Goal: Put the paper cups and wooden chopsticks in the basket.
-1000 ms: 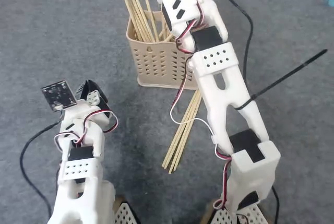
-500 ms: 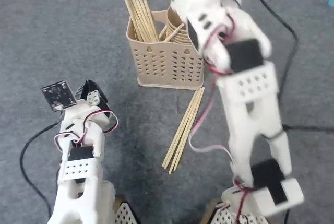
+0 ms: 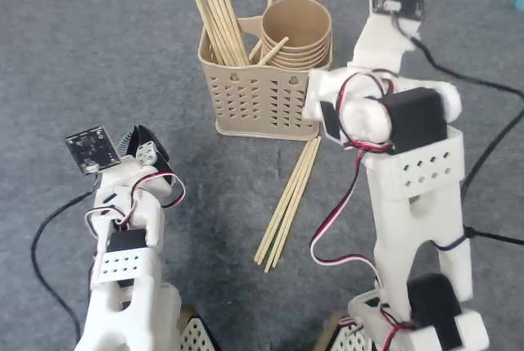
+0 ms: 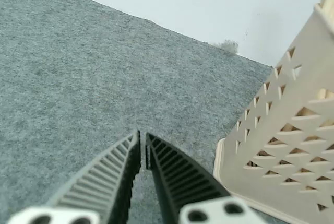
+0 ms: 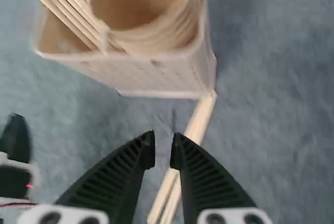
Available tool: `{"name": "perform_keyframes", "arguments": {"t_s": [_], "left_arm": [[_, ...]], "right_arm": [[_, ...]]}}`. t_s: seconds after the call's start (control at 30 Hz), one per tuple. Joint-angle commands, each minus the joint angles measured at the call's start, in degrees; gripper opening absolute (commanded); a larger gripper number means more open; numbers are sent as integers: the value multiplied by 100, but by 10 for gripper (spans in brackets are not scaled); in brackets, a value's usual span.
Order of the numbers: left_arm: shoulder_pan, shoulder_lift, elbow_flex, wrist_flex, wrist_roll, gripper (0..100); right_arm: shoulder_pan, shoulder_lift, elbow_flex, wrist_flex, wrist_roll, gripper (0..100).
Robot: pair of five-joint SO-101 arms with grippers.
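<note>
A beige slotted basket (image 3: 262,93) stands at the back of the grey mat. It holds a stack of brown paper cups (image 3: 296,28) and several wooden chopsticks (image 3: 217,20) that lean upright. More chopsticks (image 3: 286,200) lie flat on the mat in front of the basket. My right gripper (image 5: 162,143) hangs above these loose chopsticks (image 5: 201,117), just short of the basket (image 5: 156,72), its fingers almost together and holding nothing. My left gripper (image 3: 147,145) rests low at the left, shut and empty (image 4: 142,139), beside the basket's wall (image 4: 282,130).
The right arm (image 3: 409,155) stands tall at the right of the basket, with cables trailing behind it. Grey mat (image 3: 98,65) stretches to the left of the basket. A pale wall bounds the far edge.
The right arm has swung back from over the basket and now stands to its right, uncovering the cups. The left arm has not moved.
</note>
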Motion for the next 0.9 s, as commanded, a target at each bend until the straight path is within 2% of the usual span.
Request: {"name": "perform_keyframes", "arguments": {"t_s": [0.0, 0.13, 0.4, 0.53, 0.87], "left_arm": [[9, -141, -31, -158, -18, 13], [9, -141, -31, -158, -18, 13], [9, -141, -31, -158, -18, 13], [9, -141, -31, -158, -18, 13], [9, -141, -31, -158, -18, 13]], "right_arm": [[136, -462, 1160, 40, -325, 58], [145, -690, 2804, -743, -360, 58], [145, -558, 5626, -4075, -343, 59], [136, -40, 5996, -5112, -343, 62], [127, 1692, 5978, -6440, -334, 61]]}}
